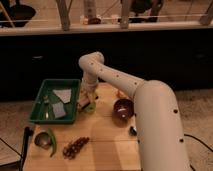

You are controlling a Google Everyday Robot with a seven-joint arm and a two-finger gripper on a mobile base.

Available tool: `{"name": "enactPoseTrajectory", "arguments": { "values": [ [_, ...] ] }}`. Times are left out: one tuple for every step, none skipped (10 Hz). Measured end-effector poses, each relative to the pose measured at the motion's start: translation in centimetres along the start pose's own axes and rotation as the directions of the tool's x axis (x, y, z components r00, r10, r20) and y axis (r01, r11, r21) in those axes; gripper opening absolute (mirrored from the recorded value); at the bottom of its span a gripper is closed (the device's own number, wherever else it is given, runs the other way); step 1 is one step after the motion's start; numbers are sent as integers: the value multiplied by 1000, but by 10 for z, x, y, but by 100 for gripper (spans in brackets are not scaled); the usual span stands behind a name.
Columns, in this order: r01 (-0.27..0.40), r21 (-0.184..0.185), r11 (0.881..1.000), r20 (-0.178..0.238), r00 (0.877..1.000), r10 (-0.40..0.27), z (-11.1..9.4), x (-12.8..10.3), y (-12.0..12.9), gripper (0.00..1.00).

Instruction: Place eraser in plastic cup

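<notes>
Nearest you on the bench (pixel 107 145), grapes (pixel 75 146) and a green pepper (pixel 51 141) lie at the left front, well away from the work. Farther in, a maroon bowl (pixel 122 109) sits to the right. Left of it, your tool (pixel 85 101) hangs low beside the green tray (pixel 37 116); you cannot tell whether it grips anything. The cup (pixel 90 106) sits touching or just right of the tool. The eraser (pixel 83 102) seems to be at the tool tip, long axis unclear. Any release must go slightly rightward.
</notes>
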Motion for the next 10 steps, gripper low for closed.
{"name": "enactPoseTrajectory", "arguments": {
  "values": [
    [2, -3, 1000, 0, 1000, -2, 1, -1, -1, 80],
    [2, -6, 1000, 0, 1000, -2, 1, -1, -1, 80],
    [2, -6, 1000, 0, 1000, -2, 1, -1, -1, 80],
    [1, -9, 1000, 0, 1000, -1, 1, 0, -1, 80],
    [1, -9, 1000, 1, 1000, -1, 1, 0, -2, 80],
    [3, -11, 1000, 1, 1000, -3, 1, -1, -4, 80],
    [6, -13, 1000, 1, 1000, -6, 1, -2, -6, 80],
    [9, -14, 1000, 2, 1000, -9, 1, -2, -8, 80],
    [10, -16, 1000, 1, 1000, -10, 1, -2, -8, 80],
    [11, -16, 1000, 1, 1000, -11, 0, -1, -9, 80]
  ]
}}
